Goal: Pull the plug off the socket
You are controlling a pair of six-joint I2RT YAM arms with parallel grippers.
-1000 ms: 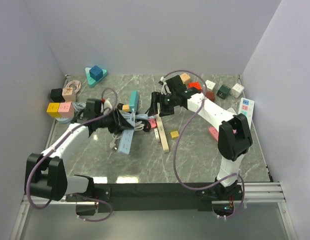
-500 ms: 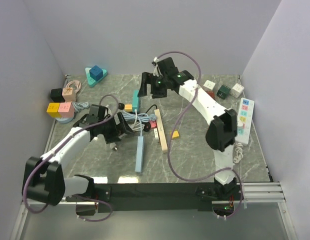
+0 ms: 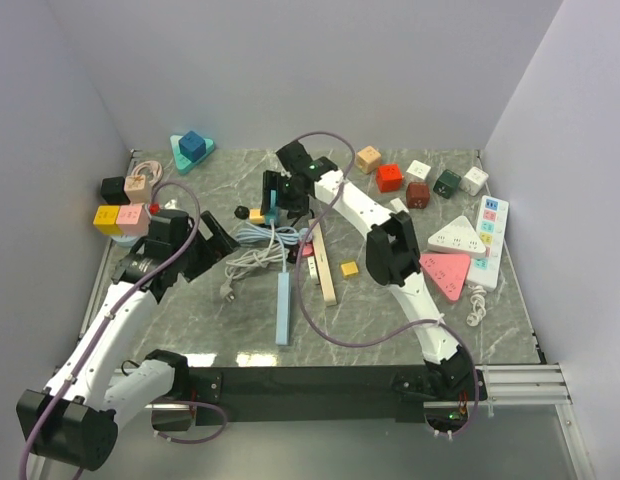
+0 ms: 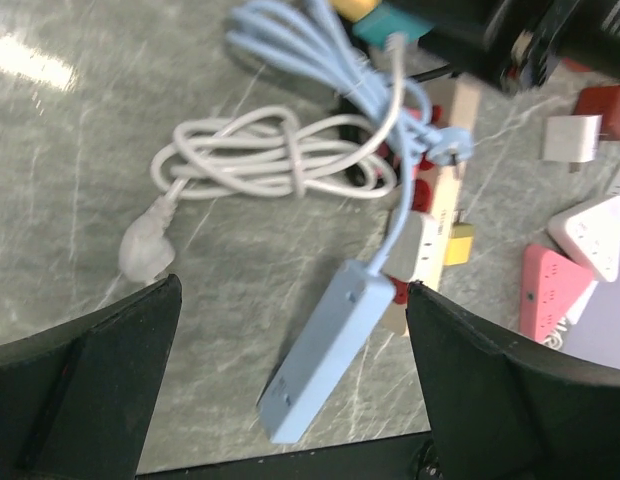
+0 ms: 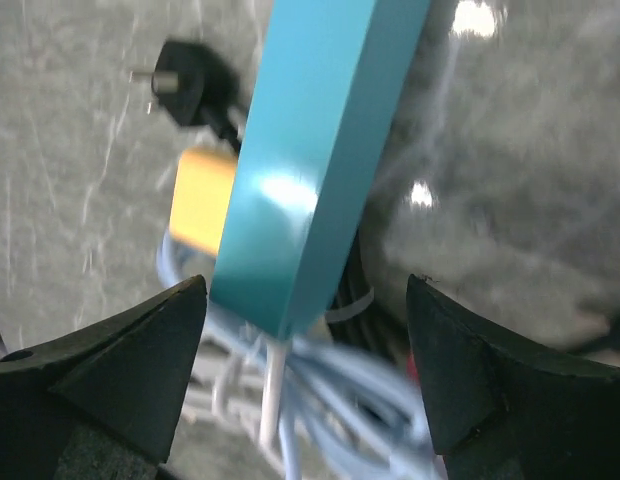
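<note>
Right hand (image 5: 302, 310): open, straddling teal strip (image 5: 320, 150).
Left hand (image 4: 290, 300): open, empty.
Advised: clamp strip body; draw yellow plug (image 5: 205, 200) straight out, no twisting.

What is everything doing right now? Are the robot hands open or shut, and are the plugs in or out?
Left gripper: open, empty.
Right gripper: open, straddling the teal power strip.
Teal power strip: inside the open right gripper.
Light blue power strip: lying flat on the table.
White cable: coiled, plug lying loose.
Black plug: out, loose on the table.
</note>
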